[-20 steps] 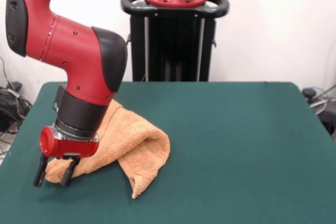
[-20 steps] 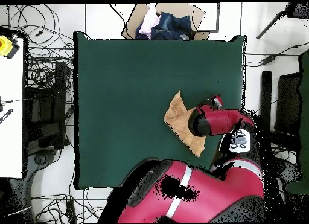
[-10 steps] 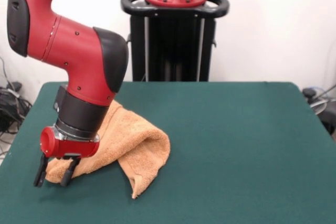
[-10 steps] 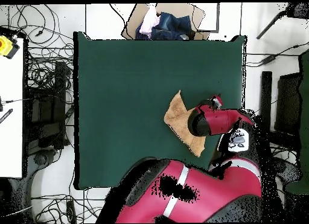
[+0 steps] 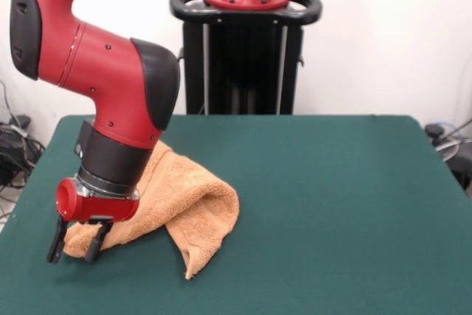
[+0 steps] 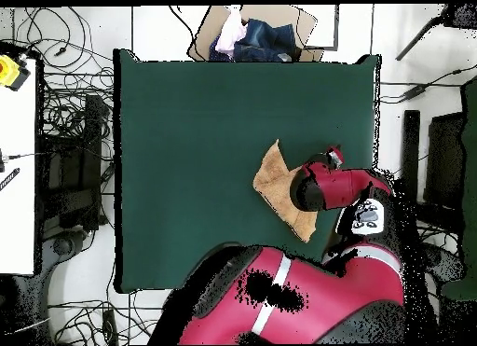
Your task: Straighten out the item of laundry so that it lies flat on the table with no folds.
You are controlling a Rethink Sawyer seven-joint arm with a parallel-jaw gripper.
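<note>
We find no text, label, brand, number or sign that can be read in either view. Nothing legible stands on the robot arm, the towel, the bench or the pedestal.

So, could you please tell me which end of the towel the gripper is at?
The gripper is at the towel's end nearest the table's side edge, not the pointed corner hanging toward the camera.
</note>
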